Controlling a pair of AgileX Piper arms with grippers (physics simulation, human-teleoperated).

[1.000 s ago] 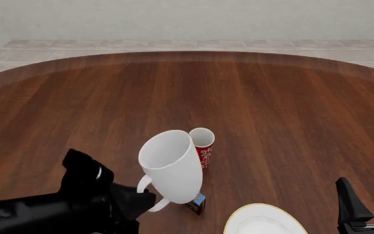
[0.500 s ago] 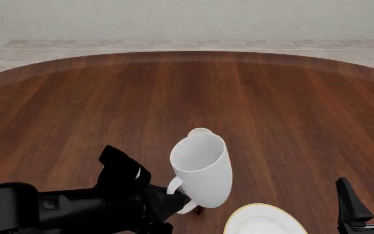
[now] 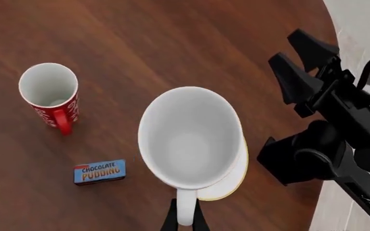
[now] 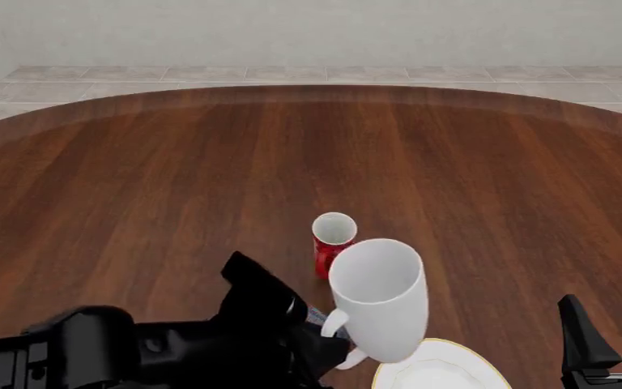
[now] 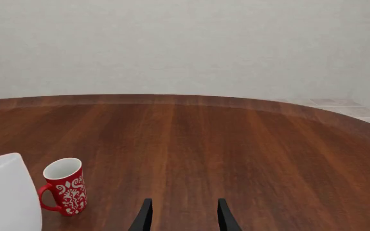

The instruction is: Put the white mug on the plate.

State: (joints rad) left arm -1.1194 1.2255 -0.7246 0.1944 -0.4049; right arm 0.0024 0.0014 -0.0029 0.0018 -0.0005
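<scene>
The left end effector [image 3: 183,222] pinches the white mug [image 4: 377,297] by its handle, now carried rightward off the red mug [image 4: 333,241] to hang over the plate [image 4: 440,369], overlapping its far-left rim. The right end effector [image 5: 180,215] waits open beside it. Beyond, the table [image 4: 484,178] lies broad to its far edge.

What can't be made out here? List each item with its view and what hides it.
- Round white plate: mostly covered by the glossy white mug in the left wrist view; cut off by the bottom edge in the front view.
- Whether the mug touches the plate: cannot tell.
- Left gripper: only its fingertips at the mug handle show.
- Small blue chocolate pudding box: almost wholly hidden by the left arm in front view.
</scene>
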